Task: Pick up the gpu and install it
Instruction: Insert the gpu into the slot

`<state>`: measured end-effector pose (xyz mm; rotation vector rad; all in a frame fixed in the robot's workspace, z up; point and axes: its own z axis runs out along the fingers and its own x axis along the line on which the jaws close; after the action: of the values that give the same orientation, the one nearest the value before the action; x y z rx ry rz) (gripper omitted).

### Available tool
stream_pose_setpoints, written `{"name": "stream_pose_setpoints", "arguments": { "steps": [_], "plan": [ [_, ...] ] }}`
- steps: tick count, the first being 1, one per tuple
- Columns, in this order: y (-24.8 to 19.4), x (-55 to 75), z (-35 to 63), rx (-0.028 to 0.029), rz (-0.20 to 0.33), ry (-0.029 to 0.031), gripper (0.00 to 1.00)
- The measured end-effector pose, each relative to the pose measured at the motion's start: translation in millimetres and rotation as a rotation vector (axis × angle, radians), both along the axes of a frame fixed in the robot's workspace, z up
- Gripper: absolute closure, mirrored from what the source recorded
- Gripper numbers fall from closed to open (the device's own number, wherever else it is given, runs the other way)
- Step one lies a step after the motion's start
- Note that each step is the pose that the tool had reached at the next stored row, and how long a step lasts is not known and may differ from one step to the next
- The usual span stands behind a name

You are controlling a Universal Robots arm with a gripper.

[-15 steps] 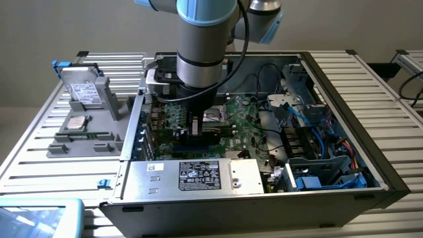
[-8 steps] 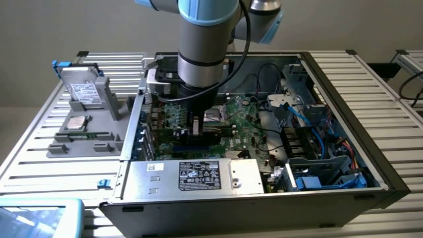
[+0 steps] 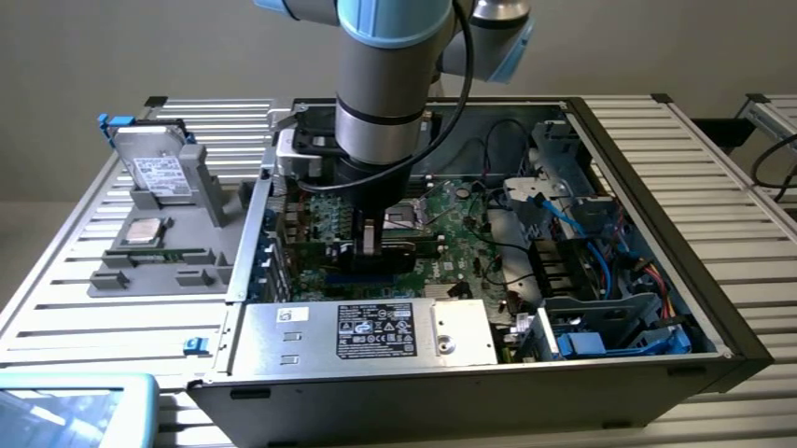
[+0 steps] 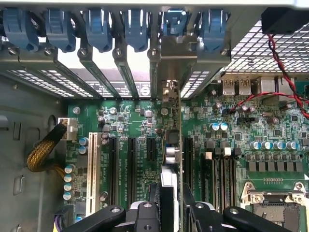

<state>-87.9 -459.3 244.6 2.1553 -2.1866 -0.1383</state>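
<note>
Wrist view: end effector [image 4: 170, 215] clamps the gpu [image 4: 170, 154] edge-on over the motherboard [image 4: 270, 121]

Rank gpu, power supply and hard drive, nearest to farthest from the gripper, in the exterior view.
1. gpu: held in the jaws of the gripper.
2. power supply: inside the case, near edge.
3. hard drive: outside the case, exterior view's left.

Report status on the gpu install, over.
Tool shut on the gpu. Card edge-on over the motherboard slots, bracket at the case rear wall. Seating not confirmed. No obstruction seen at slot.
</note>
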Motion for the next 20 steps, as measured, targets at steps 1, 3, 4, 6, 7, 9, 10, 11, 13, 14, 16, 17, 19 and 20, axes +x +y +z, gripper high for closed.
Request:
{"name": "stream_pose_setpoints", "arguments": {
  "steps": [1, 3, 4, 6, 7, 9, 10, 11, 13, 14, 16, 17, 19, 20],
  "plan": [
    [0.0, 0.0, 0.1, 0.0002, 0.0, 0.0009, 0.72],
    [0.0, 0.0, 0.1, -0.0004, 0.0, 0.0013, 0.72],
    [0.0, 0.0, 0.1, -0.0013, 0.0, 0.0013, 0.72],
    [0.0, 0.0, 0.1, -0.0035, 0.0, 0.001, 0.72],
    [0.0, 0.0, 0.1, -0.0046, 0.0, 0.0009, 0.72],
    [0.0, -0.1, 0.1, -0.0051, 0.0, 0.0009, 0.72],
    [-0.1, -0.1, 0.2, -0.0052, 0.0, 0.0009, 0.72],
    [-0.1, 0.0, 0.1, -0.0051, 0.0, 0.0008, 0.72],
    [-0.8, 0.1, 0.2, -0.005, 0.0, 0.0014, 0.72],
    [-0.8, 0.2, 0.2, -0.0053, 0.0, 0.0022, 0.72],
    [-0.9, 0.2, 0.2, -0.0065, 0.0, 0.003, 0.72],
    [-0.9, 0.2, 0.2, -0.0065, 0.0, 0.0033, 0.72],
    [-0.9, 0.2, 0.2, -0.0066, -0.001, 0.0034, 0.72],
    [-0.9, 0.2, 0.2, -0.0068, -0.001, 0.0034, 0.72]
  ]
}}
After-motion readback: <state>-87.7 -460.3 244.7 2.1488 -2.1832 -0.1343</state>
